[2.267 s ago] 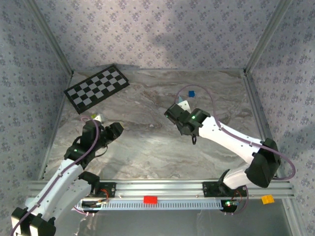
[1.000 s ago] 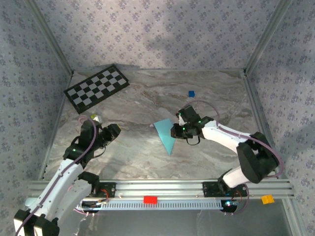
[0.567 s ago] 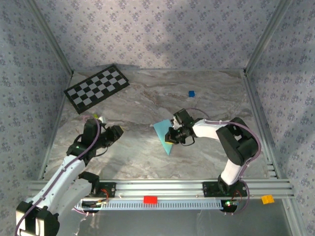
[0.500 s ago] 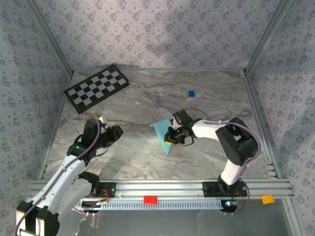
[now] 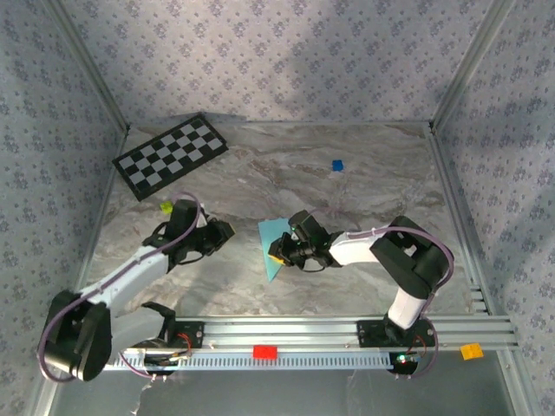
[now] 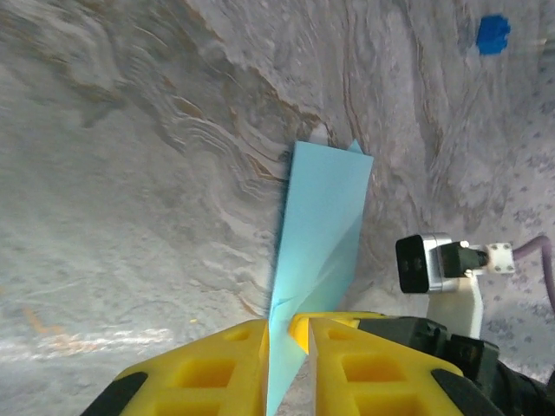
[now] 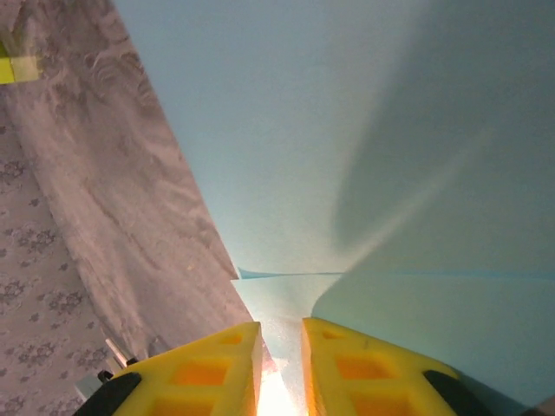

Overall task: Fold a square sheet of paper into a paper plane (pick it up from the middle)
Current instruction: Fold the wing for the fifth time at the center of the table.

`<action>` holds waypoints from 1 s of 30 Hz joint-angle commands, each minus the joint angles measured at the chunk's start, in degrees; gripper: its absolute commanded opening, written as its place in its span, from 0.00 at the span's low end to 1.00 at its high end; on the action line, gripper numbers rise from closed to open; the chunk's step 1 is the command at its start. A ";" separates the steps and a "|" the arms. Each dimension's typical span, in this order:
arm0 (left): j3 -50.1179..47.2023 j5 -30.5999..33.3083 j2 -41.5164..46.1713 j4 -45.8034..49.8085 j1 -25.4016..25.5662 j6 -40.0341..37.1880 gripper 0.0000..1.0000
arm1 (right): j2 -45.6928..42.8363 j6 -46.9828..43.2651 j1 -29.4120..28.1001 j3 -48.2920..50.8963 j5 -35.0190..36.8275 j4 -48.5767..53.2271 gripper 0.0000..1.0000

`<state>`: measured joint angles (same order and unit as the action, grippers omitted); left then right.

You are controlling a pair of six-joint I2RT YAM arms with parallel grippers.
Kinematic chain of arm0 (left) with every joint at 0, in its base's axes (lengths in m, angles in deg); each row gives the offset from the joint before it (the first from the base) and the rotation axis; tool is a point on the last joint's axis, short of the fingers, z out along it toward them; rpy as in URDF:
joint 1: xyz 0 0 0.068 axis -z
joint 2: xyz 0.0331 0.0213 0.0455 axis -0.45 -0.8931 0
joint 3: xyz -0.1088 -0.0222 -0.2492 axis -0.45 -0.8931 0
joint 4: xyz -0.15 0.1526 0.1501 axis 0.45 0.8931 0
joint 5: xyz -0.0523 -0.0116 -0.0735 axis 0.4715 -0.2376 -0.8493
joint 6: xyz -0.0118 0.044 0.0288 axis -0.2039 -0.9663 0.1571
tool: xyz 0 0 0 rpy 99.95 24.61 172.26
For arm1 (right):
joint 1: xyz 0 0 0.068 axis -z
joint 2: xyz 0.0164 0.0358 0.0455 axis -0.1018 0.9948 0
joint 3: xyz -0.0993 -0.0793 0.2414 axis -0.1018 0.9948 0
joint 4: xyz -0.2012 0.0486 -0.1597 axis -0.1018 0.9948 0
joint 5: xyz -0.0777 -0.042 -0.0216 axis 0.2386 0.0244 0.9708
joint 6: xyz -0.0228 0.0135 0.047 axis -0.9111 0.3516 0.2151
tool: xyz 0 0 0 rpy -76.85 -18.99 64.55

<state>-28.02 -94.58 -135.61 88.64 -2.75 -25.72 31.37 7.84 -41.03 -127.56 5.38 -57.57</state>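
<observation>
The square sheet of paper (image 5: 267,236) is folded into a slim, pointed, light-blue paper plane shape at mid-table. In the left wrist view the paper (image 6: 325,208) shows its broad face, and its pointed end is seen beyond my left gripper, through the narrow gap between the fingers. From above, my left gripper (image 5: 229,232) is just left of the paper. My right gripper (image 5: 277,256) is at the paper's right side. In the right wrist view the paper (image 7: 347,130) spreads out ahead, and a flap runs down between the slightly parted fingers of the right gripper (image 7: 280,328).
A black-and-white checkerboard (image 5: 171,154) lies at the back left. A tiny blue cube (image 5: 337,165) sits at the back right, also in the left wrist view as the cube (image 6: 492,35). A small yellow-green piece (image 5: 166,206) lies left of the left arm. Patterned walls enclose the table.
My left arm has stretched a little to the right, still short of the paper. My right gripper has carried the paper left and a little nearer, toward the left gripper.
</observation>
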 commanded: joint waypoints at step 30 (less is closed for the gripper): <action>9.05 -0.45 -33.69 -7.86 10.24 -1.63 0.00 | -3.75 -16.75 14.53 -2.95 -8.29 16.39 0.35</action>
<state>-15.80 -96.11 -168.27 79.42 8.02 -26.16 26.38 -7.18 -26.65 -128.65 -0.89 -42.99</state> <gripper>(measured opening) 0.046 0.339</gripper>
